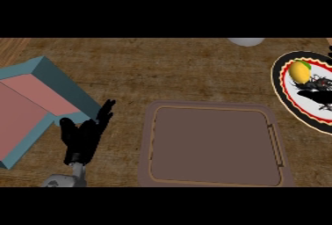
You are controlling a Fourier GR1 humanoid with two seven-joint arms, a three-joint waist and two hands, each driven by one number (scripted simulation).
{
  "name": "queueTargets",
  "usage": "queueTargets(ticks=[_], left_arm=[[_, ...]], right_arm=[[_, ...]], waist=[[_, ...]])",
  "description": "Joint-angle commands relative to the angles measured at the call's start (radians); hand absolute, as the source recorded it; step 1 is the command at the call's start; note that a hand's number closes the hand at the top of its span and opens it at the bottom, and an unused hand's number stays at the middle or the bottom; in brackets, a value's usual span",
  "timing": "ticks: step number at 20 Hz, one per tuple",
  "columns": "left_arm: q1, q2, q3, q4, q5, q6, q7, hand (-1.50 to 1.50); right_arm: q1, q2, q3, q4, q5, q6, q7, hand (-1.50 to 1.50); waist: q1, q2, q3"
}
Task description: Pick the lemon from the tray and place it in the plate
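Observation:
The yellow lemon [300,70] lies on the upper left part of the round plate [283,94], which has a black, red and white rim and sits at the right edge. The plate's black print shows just right of and below the lemon, and my right hand is not curled round the fruit. The brown tray [214,147] in the middle of the counter holds nothing. My left hand [84,136] rests open left of the tray, fingers pointing up.
A teal box with a pink inside [32,105] lies tilted at the left, close to my left hand. A white rounded object [246,41] shows at the top edge. Wooden counter surrounds the tray.

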Motion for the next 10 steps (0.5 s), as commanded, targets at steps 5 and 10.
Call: queueTargets(ticks=[5,10], left_arm=[[0.028,-0.021,-0.006,0.04,-0.015,0.024,0.009,0.0],[0.037,0.003,0.004,0.039,-0.003,-0.004,0.015,0.0]], right_arm=[[-0.034,-0.08,-0.137,0.101,-0.125,0.143,-0.047,-1.5],[0.015,-0.153,-0.165,0.146,-0.159,0.357,-0.059,-1.5]], waist=[[-0.014,0.006,-0.006],[-0.026,0.003,-0.006]])
